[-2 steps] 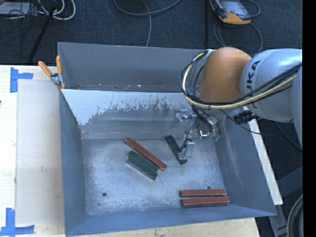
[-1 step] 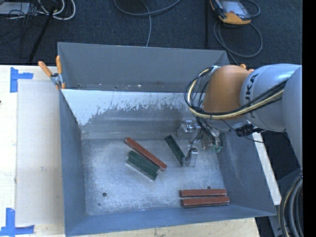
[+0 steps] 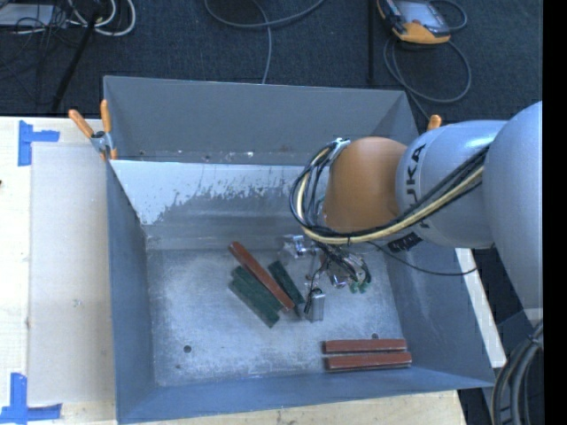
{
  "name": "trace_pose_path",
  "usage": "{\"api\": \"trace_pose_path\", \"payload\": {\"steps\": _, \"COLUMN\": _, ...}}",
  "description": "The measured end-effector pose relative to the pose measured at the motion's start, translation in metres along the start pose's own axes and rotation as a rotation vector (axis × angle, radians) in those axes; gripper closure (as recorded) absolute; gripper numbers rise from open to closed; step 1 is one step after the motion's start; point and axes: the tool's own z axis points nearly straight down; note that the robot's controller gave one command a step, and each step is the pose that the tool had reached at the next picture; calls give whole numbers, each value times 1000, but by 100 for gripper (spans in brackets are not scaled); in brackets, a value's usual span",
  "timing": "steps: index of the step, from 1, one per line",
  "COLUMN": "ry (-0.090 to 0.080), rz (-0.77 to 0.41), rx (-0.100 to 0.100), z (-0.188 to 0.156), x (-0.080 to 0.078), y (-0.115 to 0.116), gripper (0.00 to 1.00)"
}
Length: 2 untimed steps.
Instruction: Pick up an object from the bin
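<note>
1. The arm (image 3: 461, 184) is reaching into the grey metal bin (image 3: 182, 361) from the right. Its orange wrist cover (image 3: 368, 184) is sitting above the far-right part of the bin floor, and a bundle of cables (image 3: 308, 193) is looping round the left side of the cover.

2. The gripper (image 3: 314, 304) is hanging below the cover, pointing down towards the middle of the floor. Its tip is sitting low, at the right edge of a small cluster of flat pieces. Whether it is touching the floor cannot be told.

3. The cluster is lying at the centre of the bin and is comprising four pieces:
- a long red-brown strip (image 3: 260, 274), running diagonally from far left to near right;
- two dark green pieces (image 3: 255, 297), lying side by side along the near-left side of the strip and touching it;
- another dark green piece (image 3: 285, 282), lying on the right side of the strip and just beside the gripper tip.

4. The right-hand dark green piece and the near end of the strip are lying closest to the gripper.

5. How far the gripper is opening, and whether it is gripping any piece, cannot be told.

6. Two red-brown bars (image 3: 367, 353) are lying side by side, touching, near the near-right corner, well apart from the cluster.
</note>
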Motion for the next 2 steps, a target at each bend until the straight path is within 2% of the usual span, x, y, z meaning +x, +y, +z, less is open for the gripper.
{"api": "trace_pose_path", "payload": {"steps": 1, "ry": 1, "rz": -139, "rx": -1, "z": -7, "x": 27, "y": 70, "gripper": 0}}
{"api": "trace_pose_path", "payload": {"steps": 2, "ry": 0, "rz": -135, "rx": 1, "z": -8, "x": 26, "y": 68, "gripper": 100}}
